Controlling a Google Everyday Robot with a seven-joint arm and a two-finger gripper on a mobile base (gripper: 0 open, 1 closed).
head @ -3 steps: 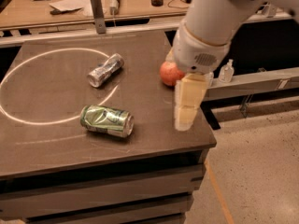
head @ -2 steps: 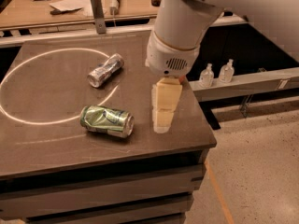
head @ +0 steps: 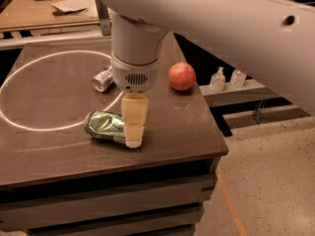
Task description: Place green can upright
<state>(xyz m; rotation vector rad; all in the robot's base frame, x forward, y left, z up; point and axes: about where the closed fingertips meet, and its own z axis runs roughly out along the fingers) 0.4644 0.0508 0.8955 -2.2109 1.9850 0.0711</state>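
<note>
The green can (head: 104,126) lies on its side on the dark table (head: 59,156), near the front, mostly outside a white circle marked on the top. My gripper (head: 133,140) hangs down from the big white arm, with its cream fingers (head: 134,117) at the can's right end, covering that end. I cannot tell whether it touches the can.
A slimmer silver-grey can (head: 102,80) lies on its side behind the gripper, partly hidden by the arm. A red-orange apple (head: 181,76) sits near the table's right edge. Two small clear bottles (head: 218,79) stand on a ledge to the right. The floor drops away at right.
The arm has swung left across the table, from beside the apple to the green can's right end. The apple shows fully now. The cans have not moved.
</note>
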